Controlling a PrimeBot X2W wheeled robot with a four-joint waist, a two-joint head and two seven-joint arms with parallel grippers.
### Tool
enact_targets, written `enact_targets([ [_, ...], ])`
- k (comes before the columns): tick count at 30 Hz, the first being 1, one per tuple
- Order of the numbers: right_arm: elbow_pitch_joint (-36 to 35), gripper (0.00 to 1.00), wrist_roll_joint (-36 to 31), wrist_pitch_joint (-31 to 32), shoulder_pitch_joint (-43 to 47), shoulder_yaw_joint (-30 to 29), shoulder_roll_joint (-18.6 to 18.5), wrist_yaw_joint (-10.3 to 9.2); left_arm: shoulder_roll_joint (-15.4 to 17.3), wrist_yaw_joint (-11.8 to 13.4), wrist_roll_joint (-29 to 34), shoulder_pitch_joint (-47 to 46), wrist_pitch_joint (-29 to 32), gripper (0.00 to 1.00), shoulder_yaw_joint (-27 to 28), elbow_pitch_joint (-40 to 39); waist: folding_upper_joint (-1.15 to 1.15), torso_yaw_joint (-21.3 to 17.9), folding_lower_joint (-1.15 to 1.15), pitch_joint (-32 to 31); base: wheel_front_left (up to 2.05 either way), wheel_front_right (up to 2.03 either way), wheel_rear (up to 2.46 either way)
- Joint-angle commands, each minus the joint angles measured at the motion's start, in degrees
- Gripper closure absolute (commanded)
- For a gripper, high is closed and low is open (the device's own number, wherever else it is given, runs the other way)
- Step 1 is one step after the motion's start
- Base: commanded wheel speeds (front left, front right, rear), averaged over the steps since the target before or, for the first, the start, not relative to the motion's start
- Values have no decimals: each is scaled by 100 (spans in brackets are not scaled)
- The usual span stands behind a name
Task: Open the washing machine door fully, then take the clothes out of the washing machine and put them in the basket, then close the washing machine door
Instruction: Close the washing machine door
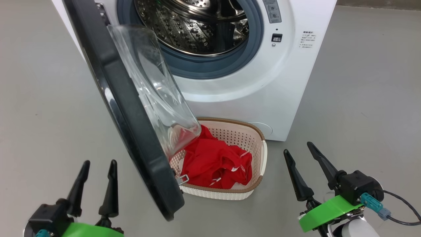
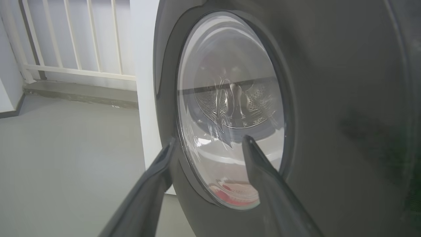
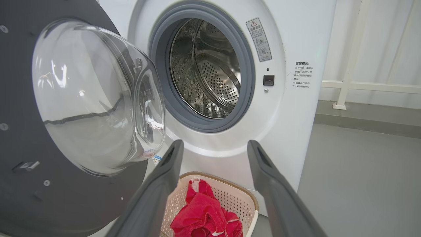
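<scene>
Filling the basket, clothes, door open, left end effector, right end effector both spread, empty

The white washing machine fills the upper centre of the head view. Its perforated steel drum is bare inside the grey seal ring. The washing machine door stands open across the left of the frame, black rim edge-on, its clear glass bowl bulging rightward. At lower centre the cream, brown-rimmed basket sits on the floor just before the machine, partly behind the bowl. The red clothes with white trim lie crumpled inside it.
</scene>
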Motion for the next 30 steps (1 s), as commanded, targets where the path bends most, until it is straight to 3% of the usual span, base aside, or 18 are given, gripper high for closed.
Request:
enact_targets([
  [1,-128,0,28,-36,-143,120,15,26,87,-62,22,-32,-68,0,199,-69,0,6,0,0,0,0,0],
  [2,-128,0,27,-36,-141,116,15,26,63,-98,-50,-40,-66,56,193,-37,0,11,0,1,0,0,0],
  [3,-128,0,28,-36,-139,113,15,26,34,-127,-142,-62,-59,100,207,-23,0,18,0,1,0,0,0],
  [5,-127,0,29,-36,-137,112,15,26,-17,-173,-306,-89,-14,100,229,-15,0,26,0,-3,0,0,0],
  [7,-128,0,30,-36,-131,110,15,26,-155,-289,-860,-180,157,100,311,-60,0,49,0,-7,0,0,0],
  [11,-114,0,28,-36,-121,111,15,26,-341,-410,-2352,-396,842,100,576,-305,0,79,0,-37,0,0,0],
  [14,-100,0,30,-36,-123,120,15,26,-437,-365,-3619,-539,1415,100,887,-560,0,82,0,-65,0,0,0],
  [19,-94,0,25,-36,-91,145,15,26,-490,288,-5407,-771,2571,100,1264,-1044,0,71,0,-109,0,0,0],
  [20,-94,0,26,-36,-78,148,15,26,-476,460,-5667,-814,2812,100,1314,-1134,0,69,0,-117,0,0,0],
  [21,-92,0,24,-36,-61,154,15,26,-446,833,-6148,-919,3225,100,1438,-1292,0,61,0,-124,0,0,0],
  [25,-94,0,31,-36,-74,179,15,26,-250,1395,-6657,-1105,3813,100,1561,-1525,0,16,0,-105,0,0,0],
  [30,-87,0,105,-36,-63,196,15,26,-188,1861,-7225,-1270,4405,100,1576,-1744,0,-50,0,-92,0,0,0],
])
